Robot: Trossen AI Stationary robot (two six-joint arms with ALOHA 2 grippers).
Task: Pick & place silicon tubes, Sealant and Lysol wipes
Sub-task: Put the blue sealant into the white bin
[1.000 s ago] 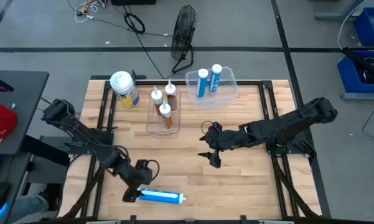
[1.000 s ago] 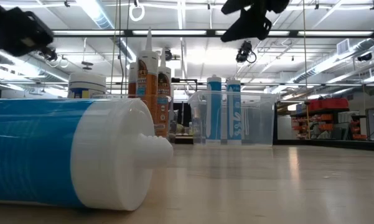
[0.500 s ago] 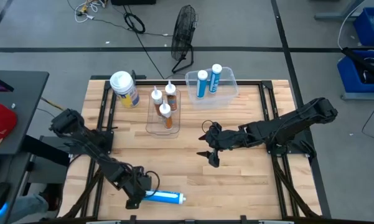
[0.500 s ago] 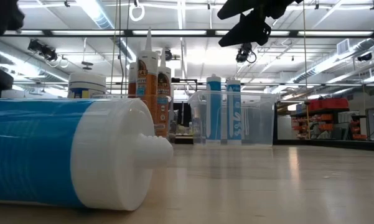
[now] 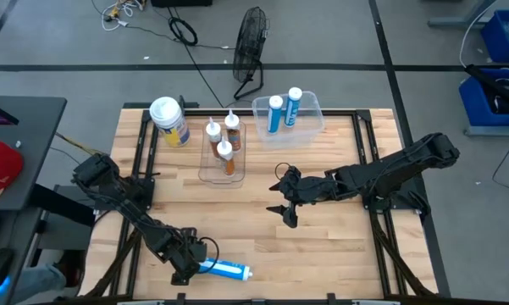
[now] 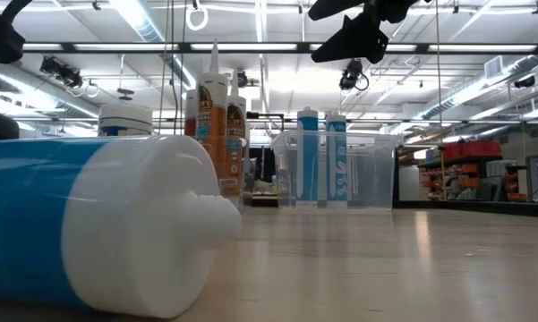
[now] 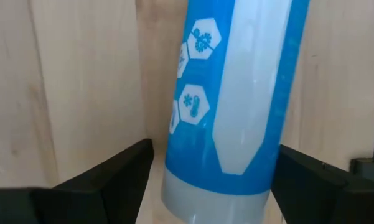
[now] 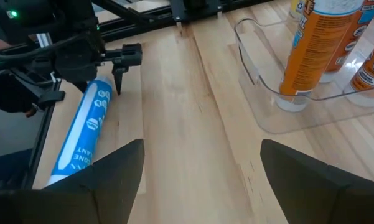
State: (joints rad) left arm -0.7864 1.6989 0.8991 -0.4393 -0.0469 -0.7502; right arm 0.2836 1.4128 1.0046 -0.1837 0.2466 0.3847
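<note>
A blue silicone tube point(image 5: 227, 270) lies on its side near the table's near edge, with its white cap end toward the right; it fills the low view's left point(image 6: 89, 233). My left gripper point(image 5: 189, 264) is open, and its fingers stand on either side of the tube's flat base end point(image 7: 215, 152). My right gripper point(image 5: 281, 208) is open and empty, raised over the table's middle. The Lysol wipes canister point(image 5: 169, 121) stands upright at the far left. Orange sealant tubes point(image 5: 223, 140) stand in a clear tray. Two blue tubes point(image 5: 284, 108) stand in a clear bin. My left gripper straddles the blue tube's flat base end point(image 7: 211, 193) with open fingers that come from above and lie across the tube. Each finger point(image 7: 121, 177) is very close to the tube's side; I cannot tell whether they touch. The tube lies along the table.
The clear tray point(image 5: 210, 174) and clear bin point(image 5: 313, 119) stand at the far middle. A fan point(image 5: 251, 38) stands on the floor beyond the far edge. Bare wood point(image 5: 339, 246) lies between my right gripper and the near edge.
My left gripper has gone down and toward the near edge, onto the blue tube's base end, and now straddles it. In the low view the tube's cap end has swung a little toward the camera.
</note>
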